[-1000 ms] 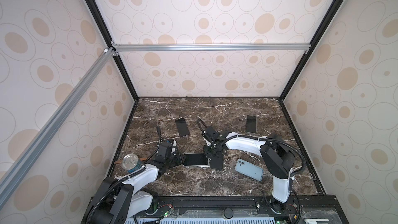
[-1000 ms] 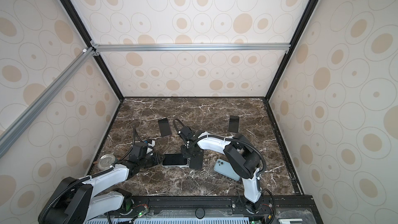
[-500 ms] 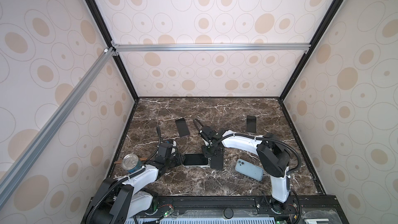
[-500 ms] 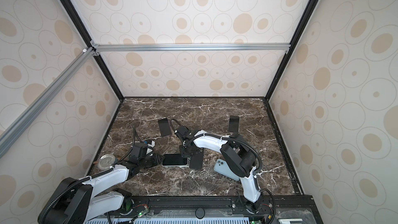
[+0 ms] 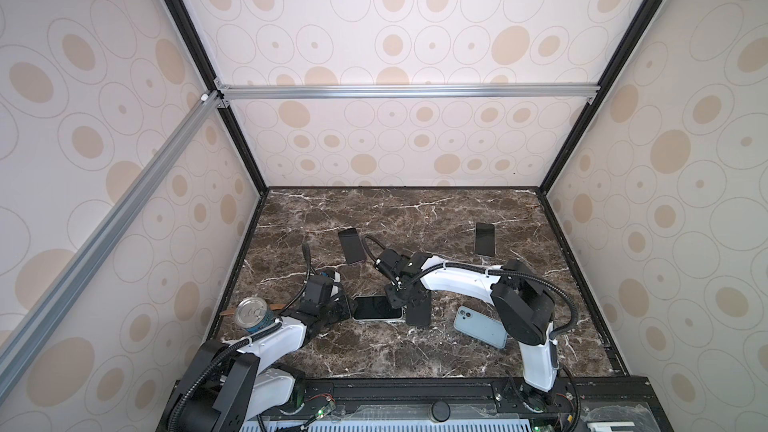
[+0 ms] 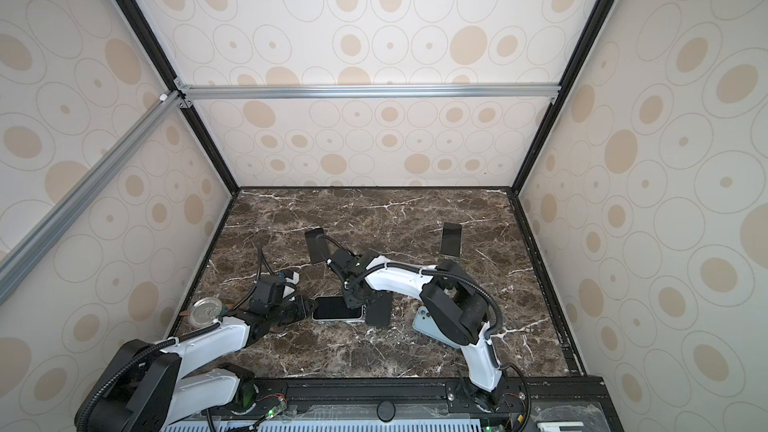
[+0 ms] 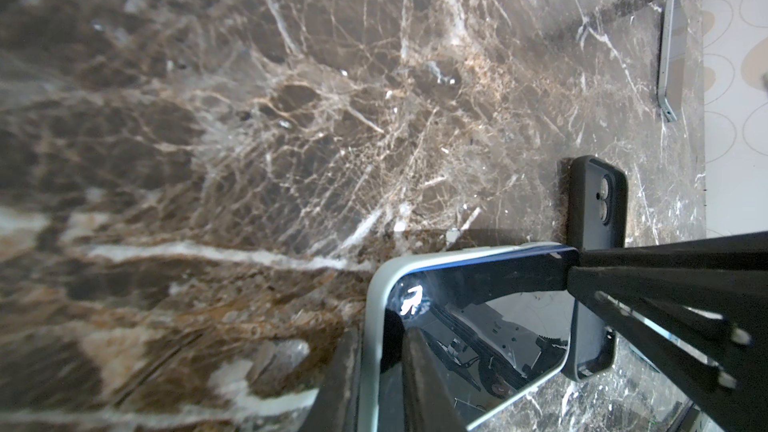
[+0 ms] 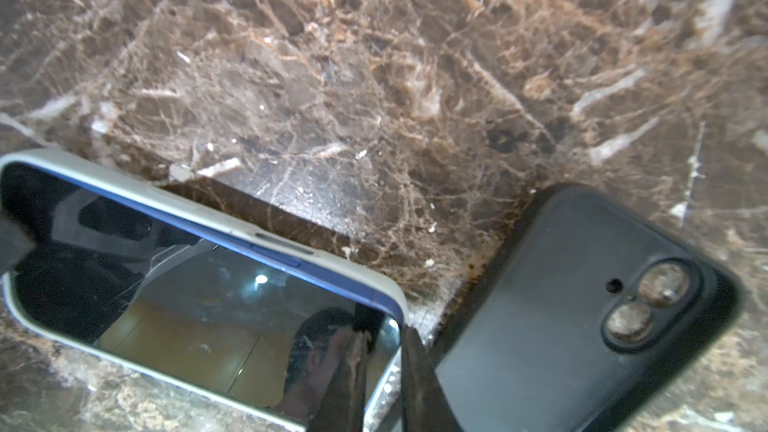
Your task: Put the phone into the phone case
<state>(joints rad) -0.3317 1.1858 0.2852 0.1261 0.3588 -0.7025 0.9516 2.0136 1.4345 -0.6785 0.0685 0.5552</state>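
Observation:
The phone (image 5: 376, 308) (image 6: 334, 309) lies screen up in a pale phone case (image 7: 370, 326) (image 8: 199, 205) at the table's middle front. Its blue side (image 8: 274, 251) shows above the case rim along one long edge. My left gripper (image 5: 349, 309) (image 7: 380, 351) is at the left end, one finger on the screen and one outside the rim, shut on the case wall. At the right end my right gripper (image 5: 398, 308) (image 8: 384, 334) pinches the rim the same way.
An empty black phone (image 5: 417, 312) (image 8: 561, 305) case lies back up, touching the right end. A light blue phone (image 5: 480, 326) lies further right under the right arm. Two dark phones (image 5: 352, 246) (image 5: 485, 239) lie toward the back. A can (image 5: 253, 315) stands at the left edge.
The right arm's wrist has shifted slightly toward the front left, its fingers staying at the phone's right end. The left arm and the phone look unmoved.

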